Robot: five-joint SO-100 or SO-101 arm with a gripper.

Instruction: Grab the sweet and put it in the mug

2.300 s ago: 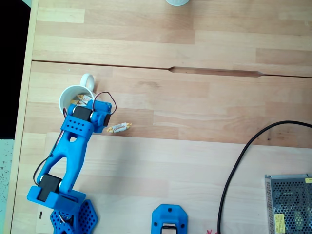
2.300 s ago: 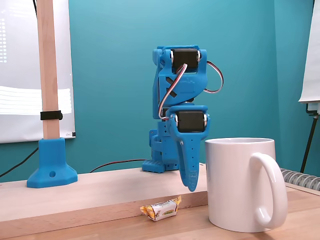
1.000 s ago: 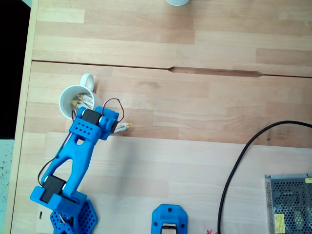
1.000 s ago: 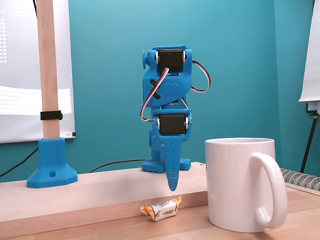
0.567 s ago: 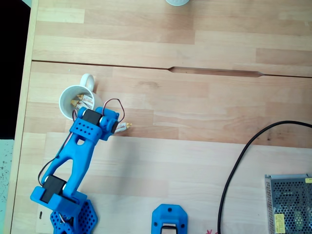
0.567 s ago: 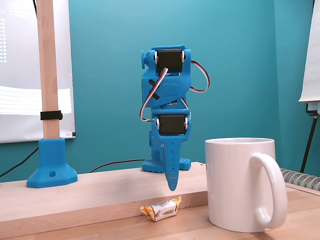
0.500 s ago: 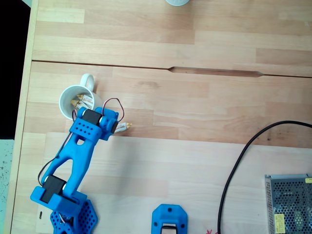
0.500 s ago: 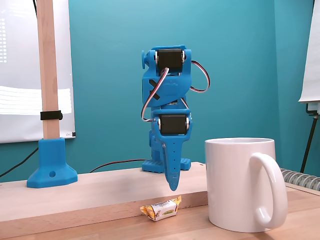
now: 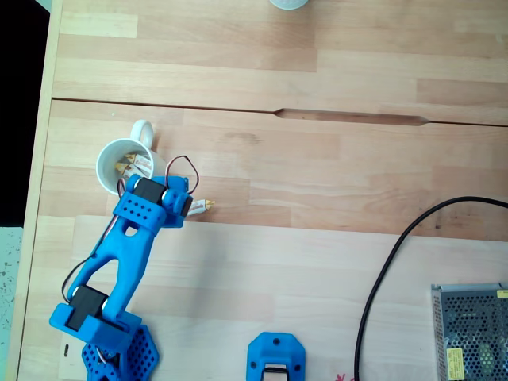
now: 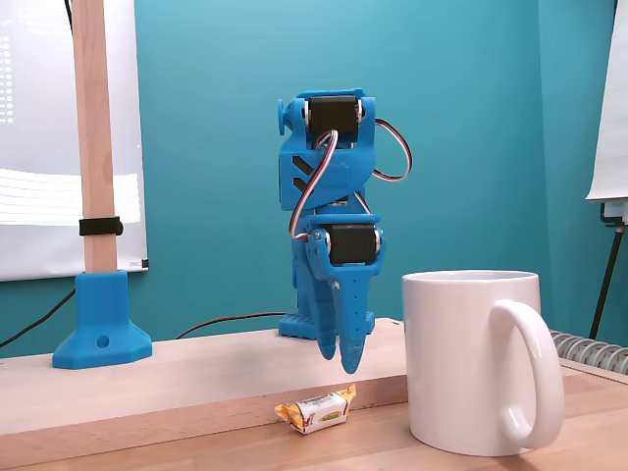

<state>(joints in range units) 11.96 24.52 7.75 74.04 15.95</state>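
The sweet point(image 10: 316, 410), a small white wrapper with yellow-orange twisted ends, lies on the wooden table just left of the mug point(image 10: 471, 363) in a fixed view from the side. From above, one twisted end of the sweet point(image 9: 205, 205) pokes out to the right of the blue arm. My blue gripper point(image 10: 340, 359) hangs tips-down a little above the sweet, its two fingers slightly parted and holding nothing. The gripper point(image 9: 189, 206) sits right of the white mug point(image 9: 107, 151), whose handle points up in that view. Wrapped sweets point(image 9: 136, 166) lie inside the mug.
A black cable point(image 9: 389, 262) curves across the right side toward a metal mesh box point(image 9: 472, 329). A blue mount point(image 9: 275, 359) sits at the near edge and a pale round object point(image 9: 287, 3) at the far edge. A wooden post point(image 10: 90, 137) stands left of the arm.
The arm shifted from beside the mug to above the sweet. In the last half second the wrist rolled a little, and the two fingers now show parted.
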